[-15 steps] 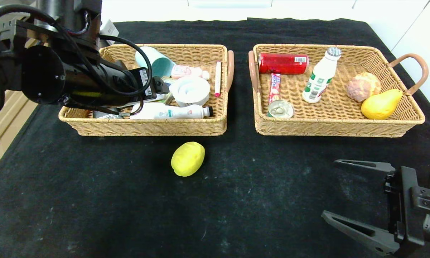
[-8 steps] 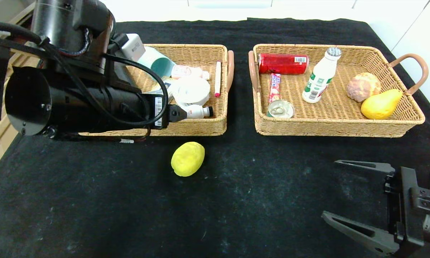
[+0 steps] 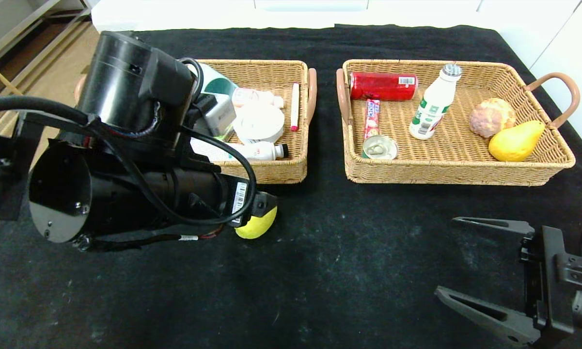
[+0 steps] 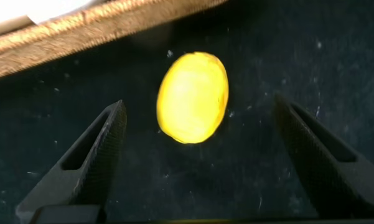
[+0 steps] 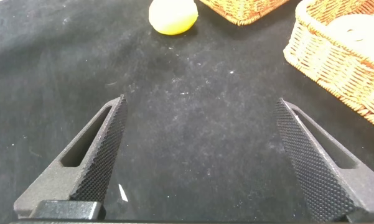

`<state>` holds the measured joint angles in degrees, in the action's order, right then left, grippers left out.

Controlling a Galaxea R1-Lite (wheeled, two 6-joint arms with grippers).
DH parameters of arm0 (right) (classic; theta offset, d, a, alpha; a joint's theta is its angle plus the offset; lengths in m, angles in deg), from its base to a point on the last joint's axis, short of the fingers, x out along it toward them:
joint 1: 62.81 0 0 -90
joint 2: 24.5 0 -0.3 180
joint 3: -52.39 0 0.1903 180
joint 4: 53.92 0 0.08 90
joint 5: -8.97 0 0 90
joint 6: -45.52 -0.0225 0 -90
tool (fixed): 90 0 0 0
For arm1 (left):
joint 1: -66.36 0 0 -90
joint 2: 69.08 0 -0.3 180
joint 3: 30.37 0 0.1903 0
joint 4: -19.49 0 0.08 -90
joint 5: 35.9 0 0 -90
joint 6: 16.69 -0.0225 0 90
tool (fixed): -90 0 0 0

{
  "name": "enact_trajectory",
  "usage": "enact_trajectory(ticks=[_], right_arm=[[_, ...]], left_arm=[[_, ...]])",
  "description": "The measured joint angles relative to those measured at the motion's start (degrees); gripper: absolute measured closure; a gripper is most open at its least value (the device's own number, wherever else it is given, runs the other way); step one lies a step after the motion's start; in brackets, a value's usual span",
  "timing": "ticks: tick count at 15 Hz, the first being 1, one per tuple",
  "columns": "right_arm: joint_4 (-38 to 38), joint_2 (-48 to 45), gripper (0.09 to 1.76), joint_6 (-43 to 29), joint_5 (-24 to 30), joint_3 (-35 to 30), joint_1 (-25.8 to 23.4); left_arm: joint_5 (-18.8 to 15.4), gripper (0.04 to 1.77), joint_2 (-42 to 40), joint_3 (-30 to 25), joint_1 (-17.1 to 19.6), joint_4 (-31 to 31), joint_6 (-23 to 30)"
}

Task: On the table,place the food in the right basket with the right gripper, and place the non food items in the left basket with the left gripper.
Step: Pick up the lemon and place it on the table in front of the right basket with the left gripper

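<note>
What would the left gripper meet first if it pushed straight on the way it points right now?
Most likely the lemon: it lies centred ahead of the left gripper, whose fingers stand wide apart. Past it is the left basket. Depth is unclear.

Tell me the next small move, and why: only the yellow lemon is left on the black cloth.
Probably reach the left gripper toward the yellow lemon. It is food and lies on the black cloth, outside the right wicker basket. The left gripper hangs open over it, so that arm should likely go on down to grasp it; the right gripper is open and apart.
</note>
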<state>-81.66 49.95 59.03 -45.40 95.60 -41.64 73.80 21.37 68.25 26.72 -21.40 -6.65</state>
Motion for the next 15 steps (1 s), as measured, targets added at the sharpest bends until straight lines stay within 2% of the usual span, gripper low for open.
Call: enact_trajectory(ticks=[9, 15], right_arm=[[0.0, 0.1, 0.14, 0.0, 0.0, -0.1, 0.0], [0.1, 0.2, 0.14, 0.0, 0.0, -0.1, 0.0]], left_arm=[[0.7, 0.10, 4.5, -0.5, 0.3, 0.9, 0.9], [0.9, 0.10, 7.6, -0.5, 2.0, 1.0, 3.0]])
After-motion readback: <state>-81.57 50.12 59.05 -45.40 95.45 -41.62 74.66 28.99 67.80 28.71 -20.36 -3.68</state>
